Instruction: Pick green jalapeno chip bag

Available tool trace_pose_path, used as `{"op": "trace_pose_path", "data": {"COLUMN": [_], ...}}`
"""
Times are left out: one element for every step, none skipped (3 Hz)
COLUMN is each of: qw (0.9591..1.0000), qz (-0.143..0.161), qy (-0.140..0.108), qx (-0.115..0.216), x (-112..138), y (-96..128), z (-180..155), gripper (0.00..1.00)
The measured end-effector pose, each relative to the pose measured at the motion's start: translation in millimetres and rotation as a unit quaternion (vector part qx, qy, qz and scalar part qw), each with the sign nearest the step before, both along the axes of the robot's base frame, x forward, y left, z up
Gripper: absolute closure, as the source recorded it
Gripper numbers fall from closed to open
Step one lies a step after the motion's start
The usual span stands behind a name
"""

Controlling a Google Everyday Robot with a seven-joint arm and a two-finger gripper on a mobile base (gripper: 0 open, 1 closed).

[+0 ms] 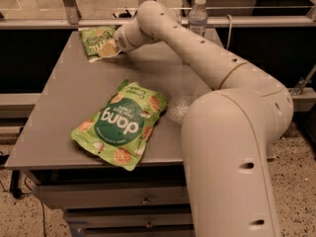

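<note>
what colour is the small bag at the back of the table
Chip bag: muted green, camera view; gripper at its edge.

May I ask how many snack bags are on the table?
2: a small, crinkly muted-green chip bag at the far-left corner, under the hand; a large bright-green "dang" pouch near the front. The arm may hide others.

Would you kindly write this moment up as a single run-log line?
phase: grasp | tool: at green jalapeno chip bag, far-left table corner | dang pouch: flat, mid-table, apart from tool | bottle: far side
</note>
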State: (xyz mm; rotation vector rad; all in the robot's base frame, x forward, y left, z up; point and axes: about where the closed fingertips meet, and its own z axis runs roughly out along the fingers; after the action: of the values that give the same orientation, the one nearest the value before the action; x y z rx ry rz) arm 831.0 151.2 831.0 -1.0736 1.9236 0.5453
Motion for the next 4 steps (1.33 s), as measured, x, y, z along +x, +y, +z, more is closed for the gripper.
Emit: {"op": "trace_pose_path", "data": {"qw": [1.0, 0.9988, 0.9933, 0.9816], "qz": [-0.001, 0.009, 0.034, 0.06], "qy": [-0.006, -0.04, -0.088, -0.127], "qx": [0.005, 0.026, 0.066, 0.129], "x": [-4, -19, -49, -78], "y": [-4, -16, -34, -60], "z": [6, 40, 89, 127], "gripper": [0.87, 1.0, 1.0, 1.0]}}
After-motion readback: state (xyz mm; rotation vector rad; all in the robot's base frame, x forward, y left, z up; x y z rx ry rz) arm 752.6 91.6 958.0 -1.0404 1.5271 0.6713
